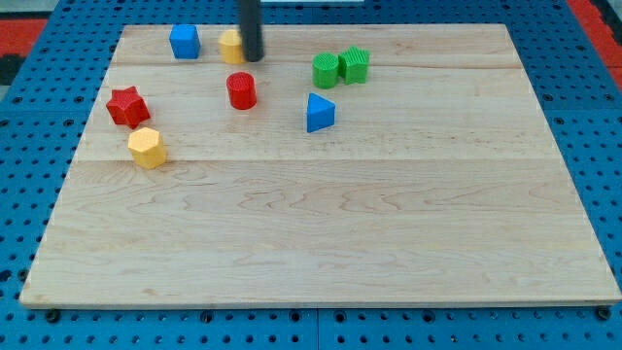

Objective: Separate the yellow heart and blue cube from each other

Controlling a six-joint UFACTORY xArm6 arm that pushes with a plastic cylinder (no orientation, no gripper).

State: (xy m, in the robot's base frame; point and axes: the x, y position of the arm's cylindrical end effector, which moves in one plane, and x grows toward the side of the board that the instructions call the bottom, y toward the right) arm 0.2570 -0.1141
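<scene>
Blocks crowd the upper left of the wooden tabletop (321, 243), where my tip (252, 58), a bare rod with no jaws, touches and half hides the yellow heart (230, 46) beside the blue cube (185, 42), with a red cylinder (241, 90) just below and two green blocks (340, 68) to the right.

My worktop (321, 243) is pale wood planks with visible grain and a smooth, faintly satin finish. The blue cube (185, 42), yellow heart (229, 46) and red cylinder (241, 90) look like matt plastic. My tip (253, 58) is dark, slightly glossy.
</scene>
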